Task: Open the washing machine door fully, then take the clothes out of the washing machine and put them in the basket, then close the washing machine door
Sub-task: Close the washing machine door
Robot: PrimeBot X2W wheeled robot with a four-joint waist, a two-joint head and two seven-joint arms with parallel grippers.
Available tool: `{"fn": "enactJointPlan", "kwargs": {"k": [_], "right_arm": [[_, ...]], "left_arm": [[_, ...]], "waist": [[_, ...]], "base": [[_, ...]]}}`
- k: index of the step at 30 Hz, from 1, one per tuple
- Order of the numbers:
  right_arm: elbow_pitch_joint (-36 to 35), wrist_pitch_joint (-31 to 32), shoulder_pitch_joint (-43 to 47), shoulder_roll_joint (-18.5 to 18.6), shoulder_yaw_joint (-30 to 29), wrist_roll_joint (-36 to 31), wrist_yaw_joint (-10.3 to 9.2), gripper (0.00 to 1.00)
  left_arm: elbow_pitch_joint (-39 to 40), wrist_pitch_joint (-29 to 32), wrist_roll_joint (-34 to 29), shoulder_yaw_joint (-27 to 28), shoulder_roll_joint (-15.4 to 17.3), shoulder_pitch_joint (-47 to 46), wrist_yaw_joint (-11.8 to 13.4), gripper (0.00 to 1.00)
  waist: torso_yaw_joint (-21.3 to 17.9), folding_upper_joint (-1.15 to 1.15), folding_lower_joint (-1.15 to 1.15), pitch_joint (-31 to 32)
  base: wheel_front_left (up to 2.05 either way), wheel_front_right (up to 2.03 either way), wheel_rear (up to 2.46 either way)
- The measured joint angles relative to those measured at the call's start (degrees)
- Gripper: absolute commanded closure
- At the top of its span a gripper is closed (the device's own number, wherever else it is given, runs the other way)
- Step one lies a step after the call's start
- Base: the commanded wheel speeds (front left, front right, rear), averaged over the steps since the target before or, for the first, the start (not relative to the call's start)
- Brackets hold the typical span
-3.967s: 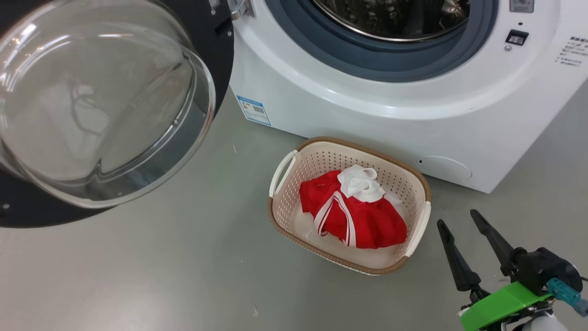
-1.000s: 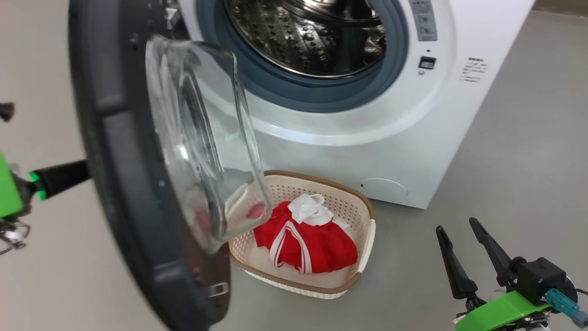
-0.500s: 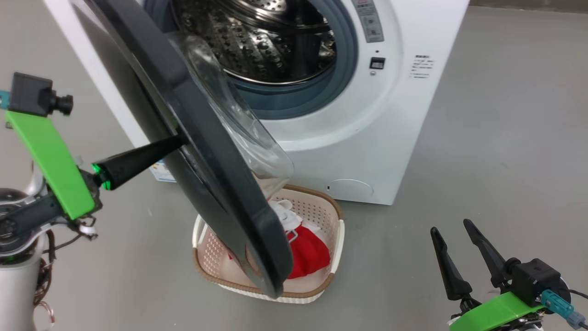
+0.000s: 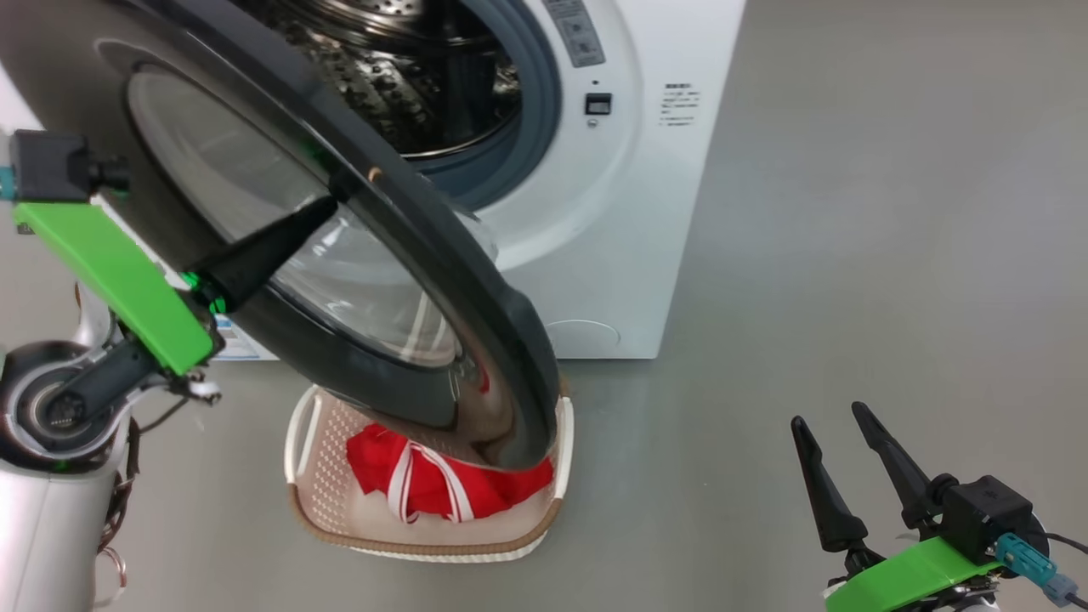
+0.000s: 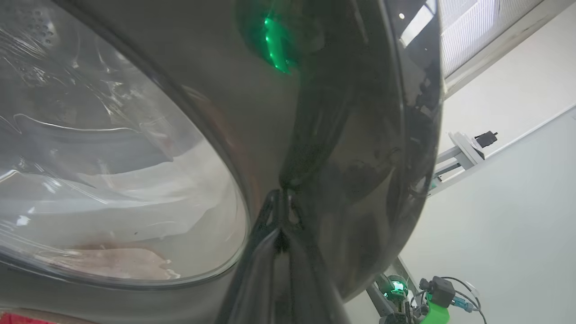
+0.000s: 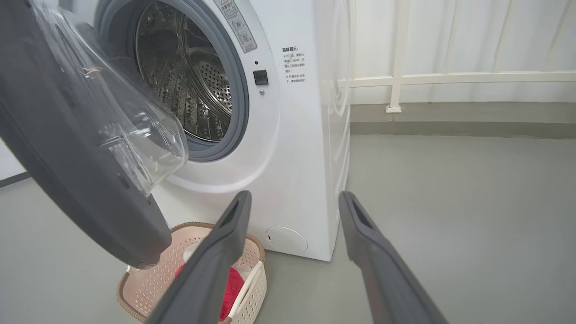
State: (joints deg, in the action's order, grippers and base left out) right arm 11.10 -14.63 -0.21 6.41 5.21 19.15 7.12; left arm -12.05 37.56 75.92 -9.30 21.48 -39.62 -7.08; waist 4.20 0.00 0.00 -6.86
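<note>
The washing machine door (image 4: 476,340) stands half swung over the drum opening of the white washing machine (image 4: 629,212). My left gripper (image 4: 323,211) is shut, its tip pressed against the door's outer black frame (image 5: 351,135). Under the door's lower edge, the basket (image 4: 425,535) sits on the floor with the red clothes (image 4: 425,484) inside. Low at the right, away from them all, my right gripper (image 4: 826,415) is open and holds nothing. In the right wrist view, the gripper (image 6: 294,195) faces the washing machine (image 6: 297,157), the door (image 6: 67,171) and the basket (image 6: 148,288).
Grey floor (image 4: 850,212) stretches to the right of the machine. A white railing (image 6: 450,78) runs along the wall behind it. The steel drum (image 6: 189,90) shows through the gap beside the door.
The door has swung from wide open towards the machine, with my shut left gripper against its outer face. The head camera has turned, shifting the whole picture. My right gripper stays open.
</note>
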Motion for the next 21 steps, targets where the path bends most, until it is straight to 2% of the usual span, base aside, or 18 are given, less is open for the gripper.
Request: {"fn": "enactJointPlan", "kwargs": {"k": [8, 21], "right_arm": [[-0.3, 0.0, -0.3, -1.2, -0.1, 0.0, 0.0, 0.0], [-0.5, 0.0, -2.4, -2.8, -0.4, 0.2, 0.0, 0.0]], "left_arm": [[-3.1, -6.7, -0.1, -3.1, 1.7, -3.1, 0.0, 1.0], [-9.7, -16.2, -0.3, -7.0, 6.7, -8.3, 0.0, 1.0]], "waist": [[-3.9, 0.0, 0.0, -1.2], [-10.6, 0.0, 0.0, -3.9]], "base": [[0.0, 0.0, 0.0], [0.0, 0.0, 0.0]]}}
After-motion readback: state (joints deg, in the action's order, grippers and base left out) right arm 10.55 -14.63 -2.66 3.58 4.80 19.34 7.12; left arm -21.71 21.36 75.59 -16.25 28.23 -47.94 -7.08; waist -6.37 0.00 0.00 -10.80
